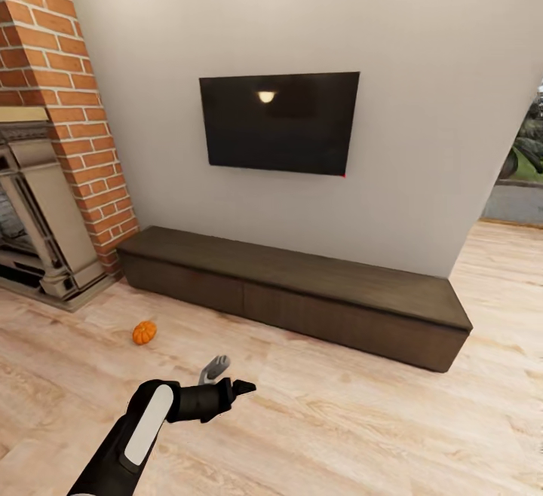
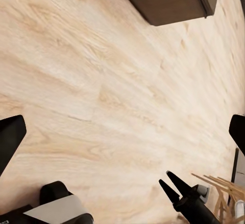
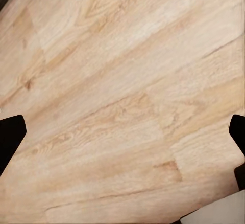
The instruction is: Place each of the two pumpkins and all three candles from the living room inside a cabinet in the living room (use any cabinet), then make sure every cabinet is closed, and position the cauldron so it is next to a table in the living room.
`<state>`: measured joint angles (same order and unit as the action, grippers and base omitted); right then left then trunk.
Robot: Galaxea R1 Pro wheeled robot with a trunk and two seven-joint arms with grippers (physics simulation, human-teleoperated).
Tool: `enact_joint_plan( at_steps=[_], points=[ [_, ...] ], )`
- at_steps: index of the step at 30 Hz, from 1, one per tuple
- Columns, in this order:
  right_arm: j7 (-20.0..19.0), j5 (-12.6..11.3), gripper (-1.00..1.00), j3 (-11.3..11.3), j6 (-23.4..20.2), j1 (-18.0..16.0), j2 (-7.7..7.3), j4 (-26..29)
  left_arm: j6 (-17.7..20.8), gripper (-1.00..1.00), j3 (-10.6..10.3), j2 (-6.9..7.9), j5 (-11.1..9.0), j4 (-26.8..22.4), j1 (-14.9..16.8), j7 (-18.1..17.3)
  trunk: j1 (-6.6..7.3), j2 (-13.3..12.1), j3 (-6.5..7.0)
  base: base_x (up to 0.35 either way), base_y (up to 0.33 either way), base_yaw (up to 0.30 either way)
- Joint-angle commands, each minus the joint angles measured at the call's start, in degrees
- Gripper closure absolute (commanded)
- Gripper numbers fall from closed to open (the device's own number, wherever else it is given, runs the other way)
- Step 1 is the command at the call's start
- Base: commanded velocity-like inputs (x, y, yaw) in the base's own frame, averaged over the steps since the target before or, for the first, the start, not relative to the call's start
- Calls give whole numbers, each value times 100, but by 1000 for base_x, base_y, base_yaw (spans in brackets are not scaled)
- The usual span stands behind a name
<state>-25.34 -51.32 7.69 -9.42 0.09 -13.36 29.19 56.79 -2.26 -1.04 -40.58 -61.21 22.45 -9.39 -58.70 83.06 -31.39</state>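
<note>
Hanging dark on the grey wall (image 1: 422, 104): a TV (image 1: 279, 122), mirroring a small lamp glow near its top edge. Standing at the left, a brick chimney (image 1: 72, 96) framing a beige fireplace (image 1: 41, 209). Spreading across the room, pale plank floor (image 1: 362, 420), also running under both wrist views. Showing at the far right, greenery through an opening (image 1: 528, 149).

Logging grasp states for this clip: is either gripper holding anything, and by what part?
Nothing is held. Both wrist views show open fingers over bare floor; the pumpkin lies on the floor.
</note>
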Motion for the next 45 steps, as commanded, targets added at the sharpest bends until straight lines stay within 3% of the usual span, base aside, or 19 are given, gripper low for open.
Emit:
enact_joint_plan(
  at_steps=[1, 13, 23, 28, 30, 32, 33, 34, 35, 37, 38, 39, 41, 43, 45],
  points=[
    [-15, -53, -100, 22, -54, 2, 4, 7, 17, -100, 6, -2, 59, 1, 4, -55, -3, 2, -2, 295, 0, -284],
    [-21, -38, -100, 27, -20, 1, 35, 12, 17, -100, 1, -2, 62, 0, 1, -54, -3, 2, 32, 249, -81, -265],
    [50, -32, -100, 31, 54, 0, 41, 8, 23, -100, -2, -2, 66, -4, 4, -56, -3, 2, 34, 150, -92, -30],
    [108, -46, -100, 27, 486, 0, 66, 6, 45, -100, -11, 5, 57, -14, 5, -62, -3, 2, 34, 16, -12, -1],
    [122, -118, -100, 31, 490, 0, 46, 56, 54, -100, -22, 8, 53, -8, 5, -62, -3, 2, 34, 3, -2, 0],
    [120, -472, -100, 90, 274, 0, 20, 107, 64, -100, -40, 45, -6, -1, 5, -71, -3, 2, 34, 1, -1, 0],
    [119, -805, -100, 170, 103, -12, 7, 125, 72, -100, -64, 110, -144, 1, 5, -106, -3, 2, 34, 0, 0, 0],
    [110, -1283, -100, 252, -154, -56, -12, 151, 80, -100, -129, 223, -440, 2, 5, -194, -3, 2, 34, 0, 0, 0],
    [108, -1571, -100, 286, -361, -132, -38, 196, 82, -100, -244, 325, -711, 3, 5, -281, -3, 2, 34, 0, 0, 0],
    [118, -1970, -100, 323, -729, -358, -85, 302, 85, -100, -759, 632, -1378, 1, 5, -490, -3, 2, 34, 0, 0, 0],
    [119, -2117, -100, 338, -870, -556, -99, 338, 86, -100, -1276, 878, -1938, -15, 6, -646, -3, 2, 34, 0, 0, 0],
    [122, -2198, -100, 351, -936, -745, -105, 353, 82, -100, -1816, 1101, -2628, -69, 16, -763, -3, 2, 34, 0, 0, 0],
    [124, -2238, -100, 359, -915, -987, -105, 358, 75, -100, -2310, 1275, -3366, -154, 29, -829, -3, 2, 34, 0, 0, 0],
    [158, -2238, -100, 353, -779, -1253, -107, 370, 72, -100, -2546, 1354, -3736, -199, 36, -854, -3, 2, 34, 0, 0, 0],
    [244, -2230, -100, 345, -683, -1439, -111, 424, 70, -100, -2648, 1389, -3888, -218, 38, -864, -3, 2, 34, 0, 0, 0]
  ],
)
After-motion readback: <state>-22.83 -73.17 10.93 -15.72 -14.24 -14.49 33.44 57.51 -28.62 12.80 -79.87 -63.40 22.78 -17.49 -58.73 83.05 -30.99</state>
